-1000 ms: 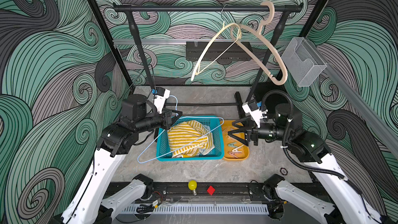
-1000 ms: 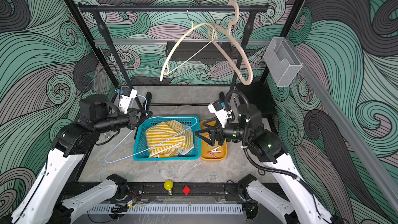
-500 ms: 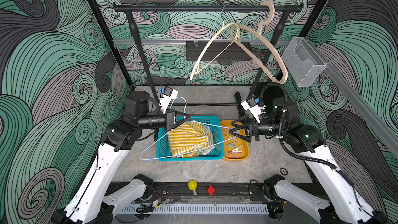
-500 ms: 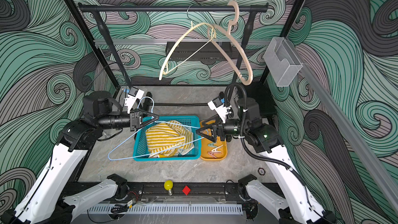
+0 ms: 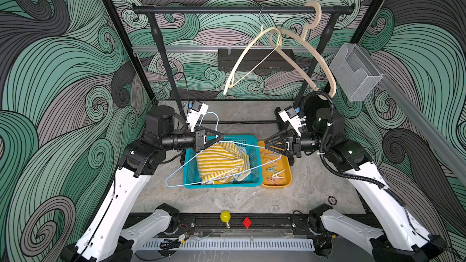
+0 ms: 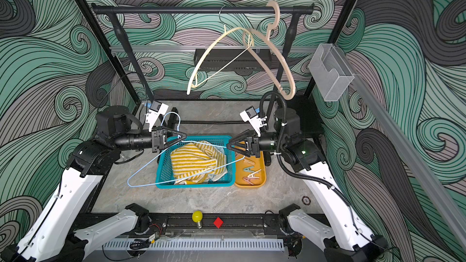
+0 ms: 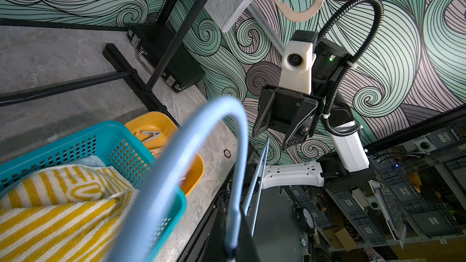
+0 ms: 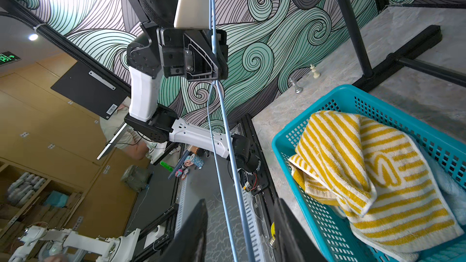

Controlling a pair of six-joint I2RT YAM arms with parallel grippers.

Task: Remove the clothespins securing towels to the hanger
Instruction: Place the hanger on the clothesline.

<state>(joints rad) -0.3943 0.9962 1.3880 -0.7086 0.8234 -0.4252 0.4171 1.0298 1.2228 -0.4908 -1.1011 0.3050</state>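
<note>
While left tool [image 5: 221,138] clamps hanger [image 7: 242,147], right tool [image 5: 266,144] gapes — clothespins [image 5: 276,174] lie below it.

The striped towel [image 5: 219,162] covers most of the blue towel [image 8: 454,192]. In the left wrist view the hanger [image 7: 222,107] is a blur. The right fingers [image 8: 191,235] run off the right wrist view's edge. The clothespins [image 5: 276,175] are big enough to count.

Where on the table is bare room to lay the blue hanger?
Bare tabletop lies between the teal basket and the front rail, and in a strip behind the basket before the rack's base bar. Crowded: the basket holds towels, the orange tray beside it holds clothespins.
</note>
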